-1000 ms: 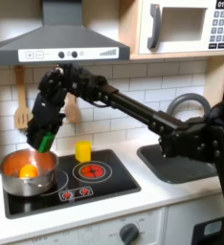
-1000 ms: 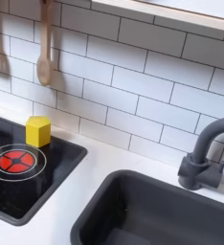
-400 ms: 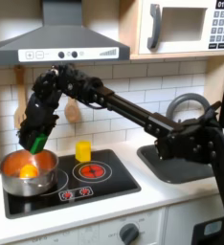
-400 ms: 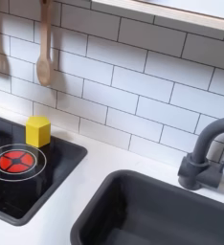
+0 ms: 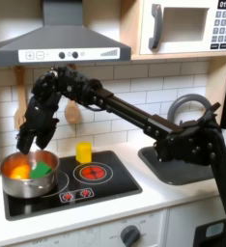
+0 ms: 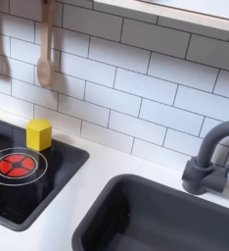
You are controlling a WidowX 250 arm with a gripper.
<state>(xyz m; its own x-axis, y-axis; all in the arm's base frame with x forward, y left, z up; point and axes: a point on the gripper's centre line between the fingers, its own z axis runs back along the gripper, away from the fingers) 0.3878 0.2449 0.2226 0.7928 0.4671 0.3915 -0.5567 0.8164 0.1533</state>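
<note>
Gripper (image 5: 28, 145): we find it in the first exterior view at the end of the black arm (image 5: 105, 96), poised just above the rim of the metal pot (image 5: 28, 178) at the pot's back-left side. Its fingers look slightly apart and hold nothing, though the dark shape is small and we cannot be certain of the gap.

Green object (image 5: 41, 169): we log it lying inside the pot, toward the pot's right half, just below the gripper and apart from it. Orange object (image 5: 19, 171): also inside the pot, at the left, beside the green one; whether the two touch we cannot tell.

Pot: we note it standing on the front-left burner zone of the black stovetop (image 5: 115, 183), at the counter's left end.

Yellow block (image 5: 83, 152): upright at the back edge of the stovetop, just right of the pot in the first exterior view; in the second exterior view (image 6: 39, 134) we see it behind the red burner ring (image 6: 13, 164).

Wooden utensils (image 6: 45, 44): two, hanging on the white tiled wall above the stovetop.

Sink (image 6: 156, 218): dark basin set into the counter's right part, with a grey curved faucet (image 6: 209, 157) at its back edge.

Range hood (image 5: 62, 41) and microwave (image 5: 187, 24): mounted above the counter.
</note>
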